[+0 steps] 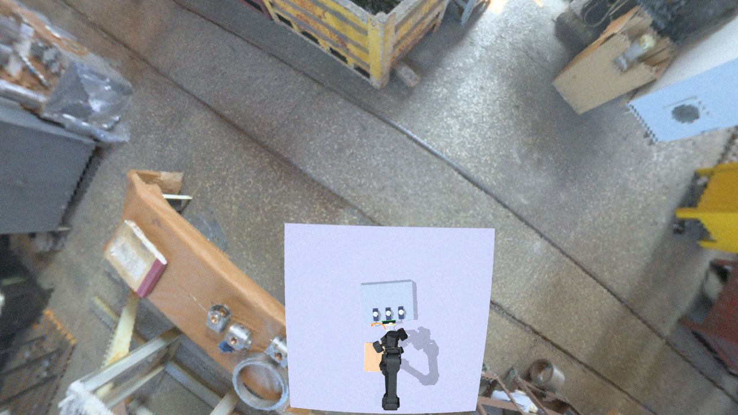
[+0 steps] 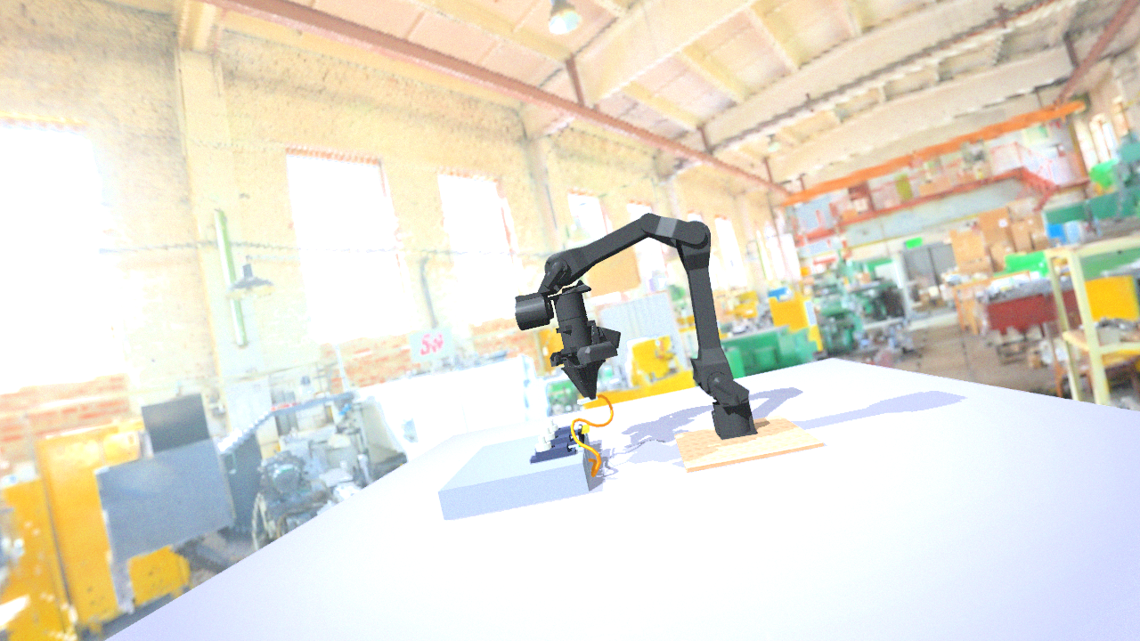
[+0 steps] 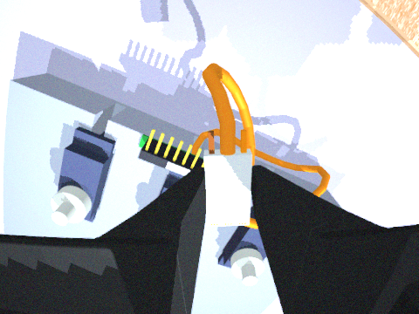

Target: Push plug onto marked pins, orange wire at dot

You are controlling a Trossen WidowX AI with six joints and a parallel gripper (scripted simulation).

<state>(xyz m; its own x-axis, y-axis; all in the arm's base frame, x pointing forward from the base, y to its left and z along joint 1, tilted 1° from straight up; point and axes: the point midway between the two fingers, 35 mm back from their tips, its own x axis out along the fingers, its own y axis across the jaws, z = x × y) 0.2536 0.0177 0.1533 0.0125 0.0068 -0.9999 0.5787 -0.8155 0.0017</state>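
My gripper is shut on the white plug, held in the air above the pin row's right part in the wrist view. The lead leaves its top end there, brown wire left and orange right, and loops down. The yellow pins stick out of the black strip on the near edge of the grey holder. The row slants relative to the plug. A green patch shows at the strip's left end. My finger and the plug hide the row's right part.
Dark blue servos with white horns stand on the holder; one servo shows clearly, another servo lies beyond the plug. A wooden board lies under the arm's base. The white table surrounds everything.
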